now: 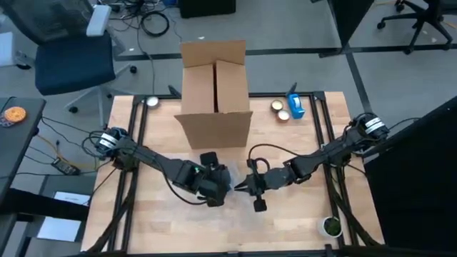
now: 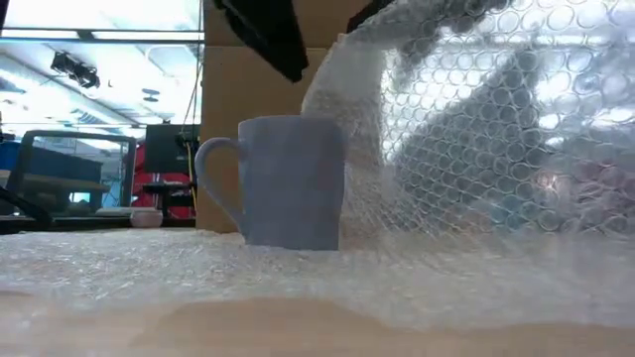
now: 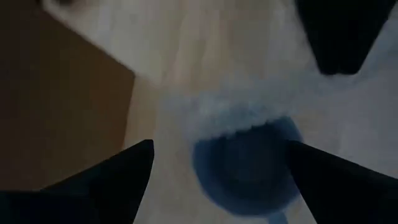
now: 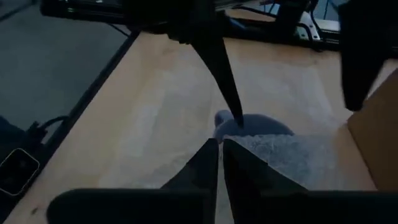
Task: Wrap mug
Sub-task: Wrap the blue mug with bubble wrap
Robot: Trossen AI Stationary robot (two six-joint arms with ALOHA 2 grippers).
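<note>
The mug stood upright on a sheet of bubble wrap near the middle of the table, its handle sticking out to one side as seen from the low camera. Behind it rose the cardboard box, open at the top, at about twelve o'clock from the mug on the table.

The left gripper hung directly over the mug, its two fingers spread wide; looking down past them, the mug's blue rim sat between the tips, below them and apart from them. A flap of wrap covered part of the mug's mouth.

The right gripper sat just beside the left one, at about three o'clock from the mug. Its fingers were pressed nearly together, and a fold of bubble wrap lay right at their tips, lifted off the table. From the low camera that lifted sheet stood up like a curtain at the mug's side and leaned over its top edge.

Toward the far right part of the table lay a roll of tape and a blue dispenser, well apart from the mug. A small green item sat at the near right corner.
</note>
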